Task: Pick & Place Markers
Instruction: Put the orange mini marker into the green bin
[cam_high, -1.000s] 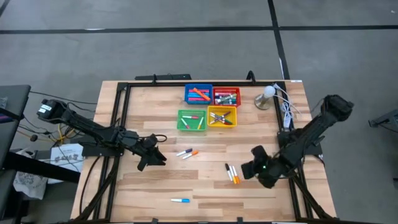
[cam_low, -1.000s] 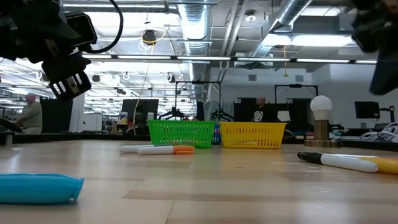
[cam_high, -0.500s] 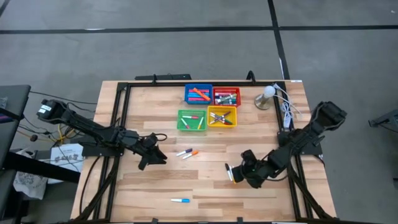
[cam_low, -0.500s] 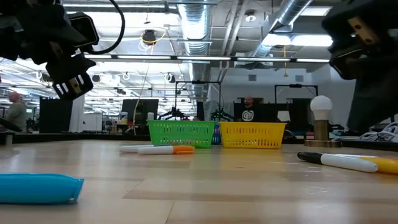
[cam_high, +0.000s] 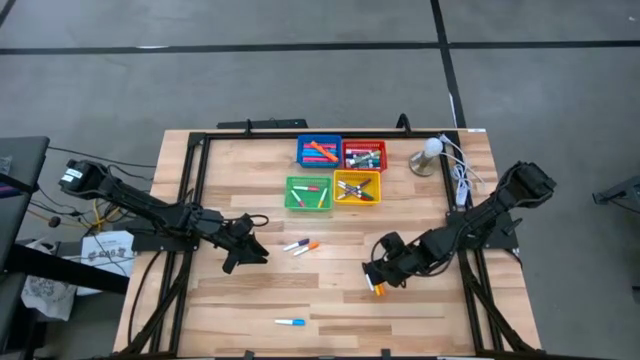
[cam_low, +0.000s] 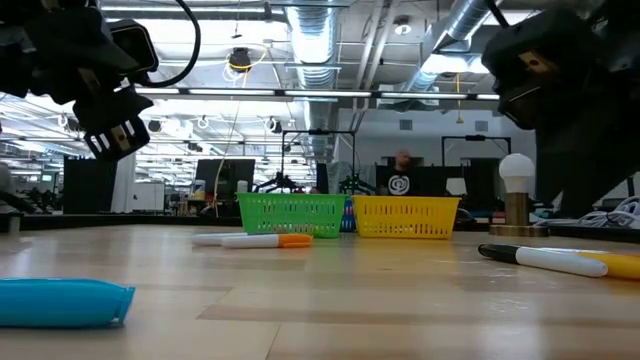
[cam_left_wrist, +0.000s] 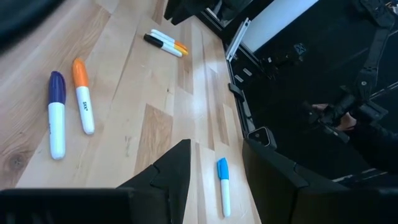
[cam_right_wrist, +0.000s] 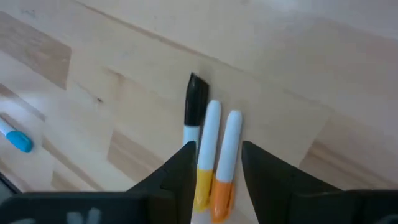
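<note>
The wooden table (cam_high: 250, 300) spreads under both my arms; at its far middle sit four trays in a square, the blue tray (cam_high: 318, 152) and red tray (cam_high: 364, 156) behind, the green tray (cam_high: 308, 193) and yellow tray (cam_high: 357, 187) in front, each holding markers; a white lamp (cam_high: 428, 150) stands just beside the red tray toward my right.

My right gripper (cam_high: 381, 268) hangs low over the right-centre of the table, right above a cluster of three markers (cam_right_wrist: 211, 149) lying side by side and touching; in my right wrist view my two dark fingers (cam_right_wrist: 180, 171) are spread, with the yellow-capped and orange-capped markers lying in the gap between them and the black-capped marker (cam_right_wrist: 194, 109) at the edge of one finger; I cannot tell whether the fingertips touch the wood.

My left gripper (cam_high: 243, 252) waits above the left-centre of the table, fingers spread and holding nothing; near it, toward the trays, lie a purple-capped marker (cam_left_wrist: 56, 113) and an orange-capped marker (cam_left_wrist: 82, 95), nearly parallel and slightly apart.

A blue-capped marker (cam_high: 290, 322) lies alone near the front edge of the table, well apart from both grippers.
</note>
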